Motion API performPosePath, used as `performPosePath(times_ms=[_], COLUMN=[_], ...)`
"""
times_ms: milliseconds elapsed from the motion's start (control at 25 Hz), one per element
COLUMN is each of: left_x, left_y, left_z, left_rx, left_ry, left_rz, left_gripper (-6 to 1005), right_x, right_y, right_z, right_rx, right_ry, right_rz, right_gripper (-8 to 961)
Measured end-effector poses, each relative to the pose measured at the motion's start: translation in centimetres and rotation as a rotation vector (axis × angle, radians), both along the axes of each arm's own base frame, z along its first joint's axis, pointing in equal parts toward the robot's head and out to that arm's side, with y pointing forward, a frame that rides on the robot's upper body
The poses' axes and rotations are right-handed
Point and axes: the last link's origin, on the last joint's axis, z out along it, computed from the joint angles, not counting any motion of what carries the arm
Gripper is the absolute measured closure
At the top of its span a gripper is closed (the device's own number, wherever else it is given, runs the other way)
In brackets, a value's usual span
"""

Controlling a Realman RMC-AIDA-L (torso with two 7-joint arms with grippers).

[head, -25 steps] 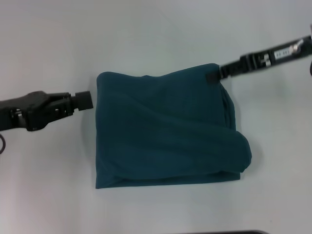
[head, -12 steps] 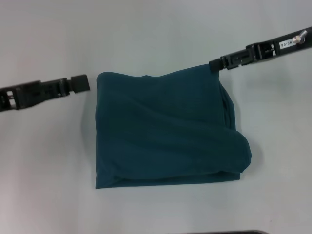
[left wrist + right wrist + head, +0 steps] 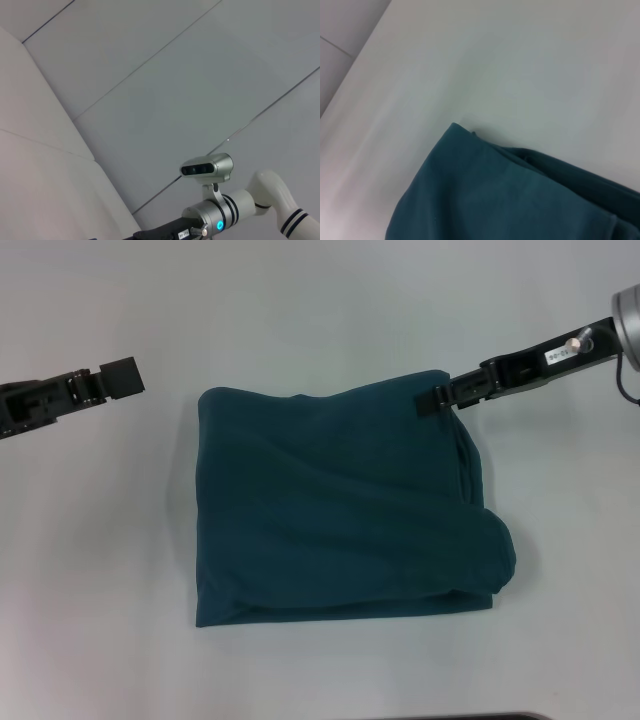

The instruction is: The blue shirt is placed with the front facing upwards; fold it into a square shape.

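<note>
The blue shirt (image 3: 340, 505) lies folded into a rough square bundle in the middle of the white table, its right side bulging in a rounded fold. My right gripper (image 3: 432, 400) sits at the shirt's far right corner, its tip over the cloth edge. The right wrist view shows a corner of the shirt (image 3: 520, 200) flat on the table. My left gripper (image 3: 122, 377) hovers well to the left of the shirt and apart from it, holding nothing. No lettering or collar shows on the bundle.
Bare white table (image 3: 320, 310) surrounds the shirt on all sides. A dark strip (image 3: 450, 717) shows at the near edge. The left wrist view looks at grey wall panels (image 3: 150, 100) and my right arm's wrist camera (image 3: 206, 167).
My left gripper has drawn back to the left and farther away from the shirt. The right gripper came down at the far right corner and opened. The shirt has not moved.
</note>
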Motion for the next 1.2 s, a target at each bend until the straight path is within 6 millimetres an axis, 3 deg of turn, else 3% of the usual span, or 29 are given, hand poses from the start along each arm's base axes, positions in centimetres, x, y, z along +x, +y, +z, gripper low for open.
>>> performPosePath(times_ms=[560, 1120, 1200], left_x=[-0.1, 0.1, 0.1], left_y=[0.0, 0.2, 0.3], left_z=[-0.1, -0.4, -0.5], left_rx=[0.007, 0.003, 0.004], left_ry=[0.001, 0.01, 0.013], left_rz=[-0.004, -0.015, -0.016], left_gripper=[126, 126, 126], right_x=[-1.0, -1.1, -1.1], right_y=[0.4, 0.6, 0.6], right_z=[-2.2, -2.7, -2.7], right_rx=[-0.02, -0.017, -0.016], right_ry=[-0.044, -0.068, -0.069], right_rz=[0.0, -0.018, -0.018], right_gripper=[45, 88, 173])
